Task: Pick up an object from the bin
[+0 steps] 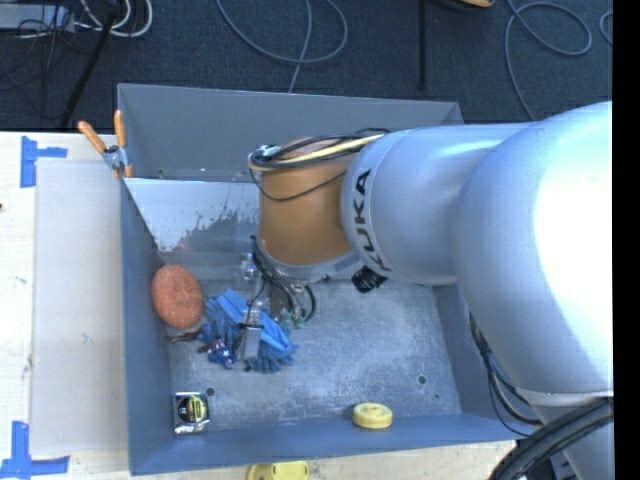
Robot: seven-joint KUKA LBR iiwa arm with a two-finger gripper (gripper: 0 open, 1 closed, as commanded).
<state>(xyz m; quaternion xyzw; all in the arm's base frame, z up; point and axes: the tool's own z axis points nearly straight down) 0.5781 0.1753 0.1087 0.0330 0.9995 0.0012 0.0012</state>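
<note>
Hanging right over a rumpled blue bundle [226,314] near the bin's [340,400] left wall, the gripper [254,329] may be open or shut; I cannot tell. It looks soft, light and floppy, so pinch a raised fold.

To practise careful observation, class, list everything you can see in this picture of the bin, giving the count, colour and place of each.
rough oval lump: 1, orange-brown, bin's left side
crumpled thing: 1, blue, left of centre, under the gripper
small case: 1, black and yellow, maybe a tape measure, front-left corner
round disc: 1, yellow, by the front wall
bin: 1, grey, mid-view
cables: several, dark floor behind the bin
gripper: 1, over the crumpled thing
arm: 1, silver with orange cover, from the right
</note>
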